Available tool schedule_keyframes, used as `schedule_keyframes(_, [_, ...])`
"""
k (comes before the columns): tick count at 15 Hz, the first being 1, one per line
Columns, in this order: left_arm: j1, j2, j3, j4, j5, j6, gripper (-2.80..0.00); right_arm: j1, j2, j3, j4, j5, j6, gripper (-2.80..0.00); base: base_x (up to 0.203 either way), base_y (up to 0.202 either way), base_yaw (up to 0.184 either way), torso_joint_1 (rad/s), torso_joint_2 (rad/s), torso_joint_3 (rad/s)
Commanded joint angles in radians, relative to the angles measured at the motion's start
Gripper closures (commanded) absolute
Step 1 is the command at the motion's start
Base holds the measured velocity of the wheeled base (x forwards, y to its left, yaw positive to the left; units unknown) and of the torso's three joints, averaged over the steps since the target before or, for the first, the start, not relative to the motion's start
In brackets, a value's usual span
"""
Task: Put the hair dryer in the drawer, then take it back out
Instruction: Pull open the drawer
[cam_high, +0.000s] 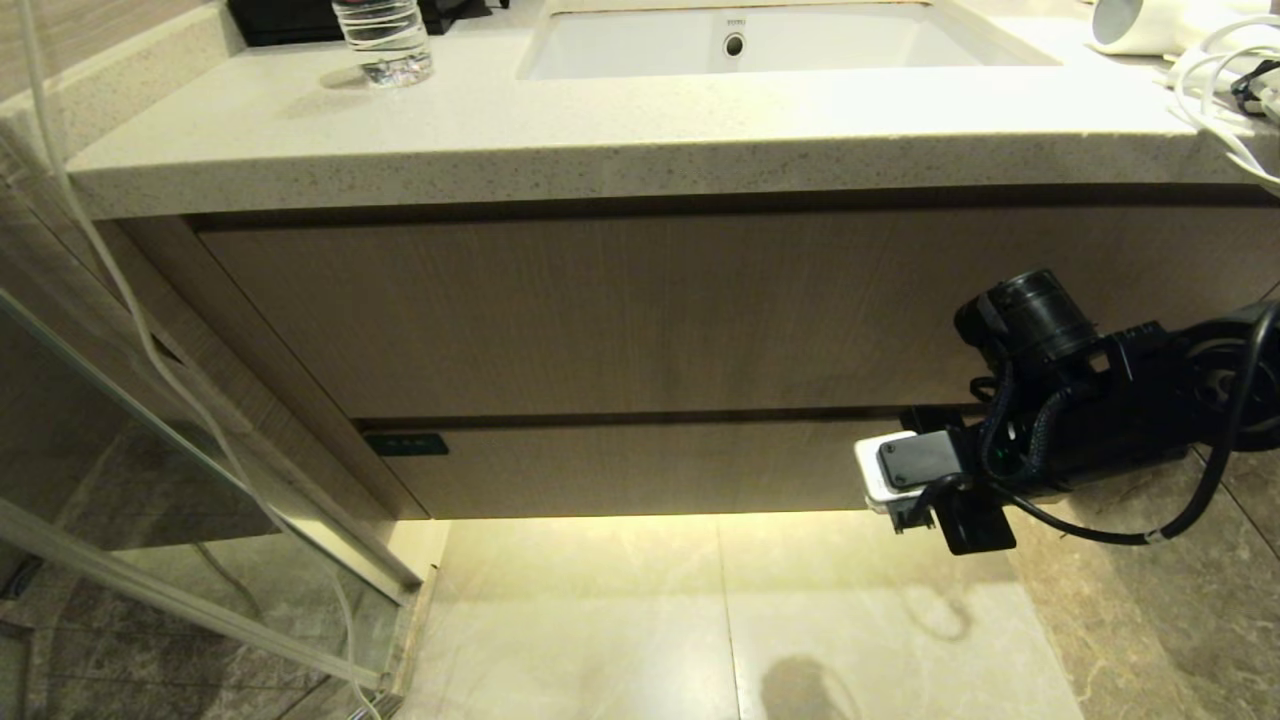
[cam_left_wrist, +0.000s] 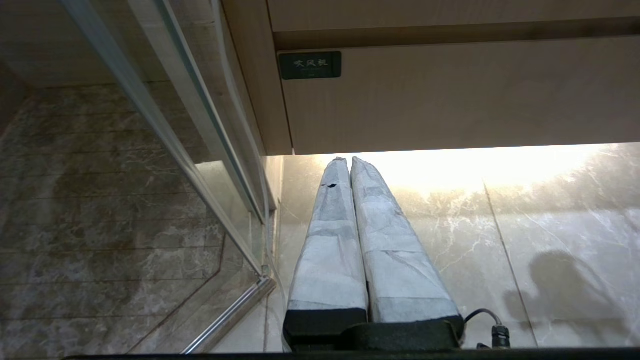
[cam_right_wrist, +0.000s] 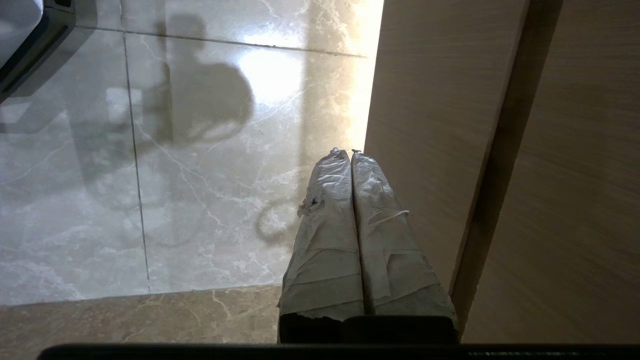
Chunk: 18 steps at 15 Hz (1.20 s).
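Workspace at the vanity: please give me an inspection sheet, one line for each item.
Surface: speckled countertop with a sink.
Job's things: hair dryer on the counter's right end; drawer closed.
Clutter: water bottle on the counter.
Grippers: right claw shut, empty, beside the drawer front; left claw shut, empty, below the drawer's label.
Cables: white cord by the dryer.
Surroundings: marble floor, glass panel at left.
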Motion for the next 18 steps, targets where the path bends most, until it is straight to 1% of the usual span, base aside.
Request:
schedule_keyframes(1, [0.0, 0.0, 0.0, 0.0, 0.0, 0.0, 0.0, 0.004, -0.003, 0.007, 0.003, -0.012, -0.008, 0.0, 0.0, 0.0, 0.0, 0.0, 0.0, 0.0])
schedule_keyframes(2, [0.0, 0.0, 0.0, 0.0, 0.0, 0.0, 0.0, 0.011, 0.014, 0.009, 0.004, -0.075, -0.005, 0.0, 0.0, 0.0, 0.0, 0.0, 0.0, 0.0])
schedule_keyframes(3, [0.0, 0.0, 0.0, 0.001, 0.0, 0.0, 0.0, 0.021, 0.015, 0.017, 0.007, -0.154, 0.008, 0.0, 0.0, 0.0, 0.0, 0.0, 0.0, 0.0])
schedule_keyframes(4, [0.0, 0.0, 0.0, 0.0, 0.0, 0.0, 0.0, 0.042, 0.017, 0.026, 0.01, -0.208, 0.036, 0.0, 0.0, 0.0, 0.0, 0.0, 0.0, 0.0])
schedule_keyframes(5, [0.0, 0.0, 0.0, 0.0, 0.0, 0.0, 0.0, 0.053, 0.026, 0.027, 0.007, -0.214, 0.058, 0.0, 0.0, 0.0, 0.0, 0.0, 0.0, 0.0])
schedule_keyframes(6, [0.0, 0.0, 0.0, 0.0, 0.0, 0.0, 0.0, 0.069, 0.029, 0.027, 0.006, -0.218, 0.102, 0.0, 0.0, 0.0, 0.0, 0.0, 0.0, 0.0])
schedule_keyframes(7, [0.0, 0.0, 0.0, 0.0, 0.0, 0.0, 0.0, 0.092, 0.031, 0.033, 0.006, -0.229, 0.169, 0.0, 0.0, 0.0, 0.0, 0.0, 0.0, 0.0])
schedule_keyframes(9, [0.0, 0.0, 0.0, 0.002, 0.0, 0.0, 0.0, 0.139, 0.033, 0.069, -0.029, -0.249, 0.267, 0.0, 0.0, 0.0, 0.0, 0.0, 0.0, 0.0])
schedule_keyframes(10, [0.0, 0.0, 0.0, 0.0, 0.0, 0.0, 0.0, 0.147, 0.033, 0.091, -0.063, -0.251, 0.273, -2.8, 0.0, 0.0, 0.0, 0.0, 0.0, 0.0])
schedule_keyframes(14, [0.0, 0.0, 0.0, 0.0, 0.0, 0.0, 0.0, 0.168, 0.065, 0.122, -0.146, -0.247, 0.3, -2.8, 0.0, 0.0, 0.0, 0.0, 0.0, 0.0])
schedule_keyframes(18, [0.0, 0.0, 0.0, 0.0, 0.0, 0.0, 0.0, 0.168, 0.116, 0.141, -0.347, -0.224, 0.323, -2.8, 0.0, 0.0, 0.0, 0.0, 0.0, 0.0])
